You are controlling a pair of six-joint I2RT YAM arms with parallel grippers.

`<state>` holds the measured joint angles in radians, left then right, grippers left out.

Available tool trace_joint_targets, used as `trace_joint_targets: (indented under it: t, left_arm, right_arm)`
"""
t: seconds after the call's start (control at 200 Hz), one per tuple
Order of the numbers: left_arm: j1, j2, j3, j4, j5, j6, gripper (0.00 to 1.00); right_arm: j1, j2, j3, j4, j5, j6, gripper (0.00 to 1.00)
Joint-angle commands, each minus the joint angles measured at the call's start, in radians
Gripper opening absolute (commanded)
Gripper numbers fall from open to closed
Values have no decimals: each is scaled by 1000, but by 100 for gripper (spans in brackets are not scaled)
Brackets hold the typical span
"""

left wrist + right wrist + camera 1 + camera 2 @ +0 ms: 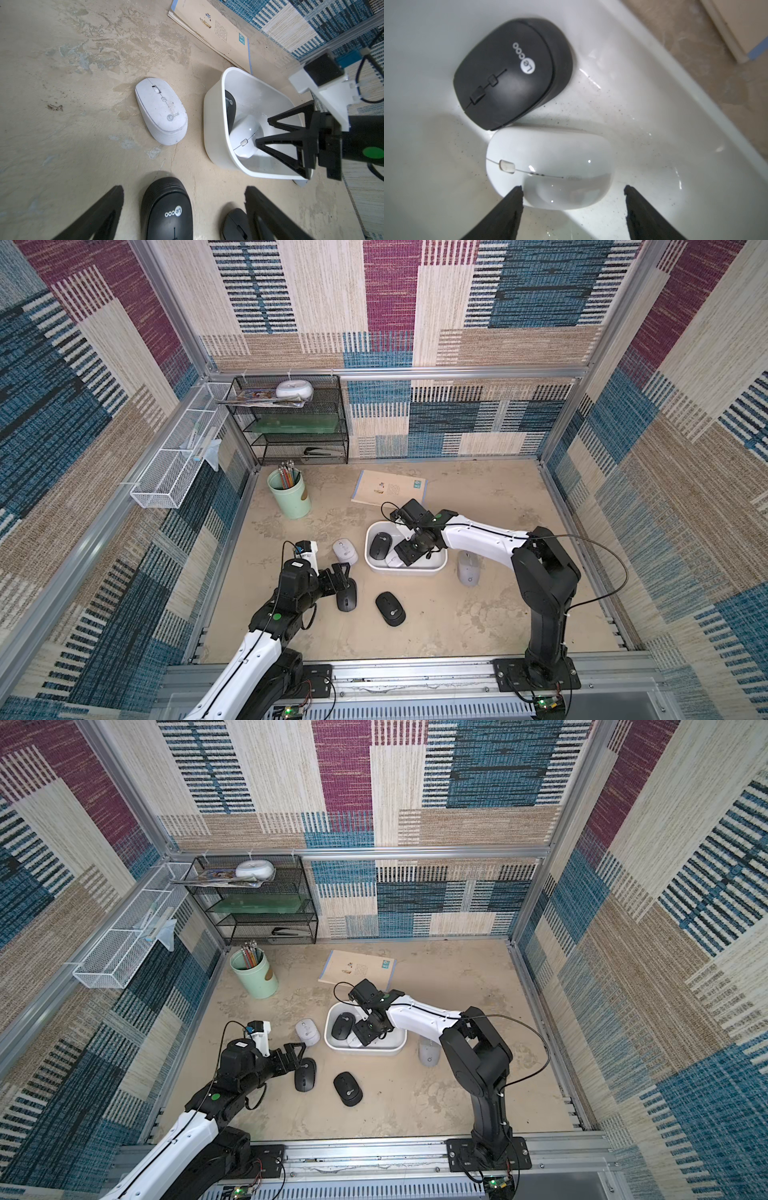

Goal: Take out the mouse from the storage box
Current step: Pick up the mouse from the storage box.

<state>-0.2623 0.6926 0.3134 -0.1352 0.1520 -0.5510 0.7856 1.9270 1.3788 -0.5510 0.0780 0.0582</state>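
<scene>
The right claw [572,188] hangs inside the shallow white plastic storage box [654,108]. Its two black fingers are spread wide and grip nothing. They stand astride the glossy white oval mouse [550,158], one fingertip at the mouse's edge and the other clear of its end (whether the first touches the shell I cannot tell). That stance looks like the set-up for a pinch along the mouse's length, probably the step in hand.

The box holds two mice. The glossy white one lies directly between this claw's fingers. Just ahead of the fingertips lies a matte black mouse with a white logo [512,72], its front end against or almost against the white one. Nothing else is in there but dark specks.

The left claw [182,188] is likewise open and empty, low over the mottled beige table [62,104]. A second matte black mouse [168,209] lies between its fingers, and a third black mouse [234,224] lies beside one finger. Ahead of that claw, a dull white ribbed mouse [161,110] rests just outside the box wall. In a top view a grey mouse [468,568] lies outside the box behind the right claw, under its arm. By this layout four mice seem already out and two are left.
</scene>
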Motion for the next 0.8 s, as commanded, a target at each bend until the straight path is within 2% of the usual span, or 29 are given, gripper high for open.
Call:
trace_joint_targets:
  t: [0.0,0.195,0.446,0.641,0.791]
  left_arm:
    - [0,1,0,29,1,0,95]
    - [0,10,1,32,3,0,95]
    - [0,11,1,34,4,0,95]
    - [1,10,3,32,6,1,95]
    - [0,8,3,32,7,0,95]
  right_arm:
    - [0,10,4,-18,22,-44,82]
    - [-2,65,47,-10,40,-18,84]
    - [-48,51,43,0,57,70,78]
    - [-47,-14,20,18,27,-23,84]
    - [-44,-70,-32,66,-22,-181,84]
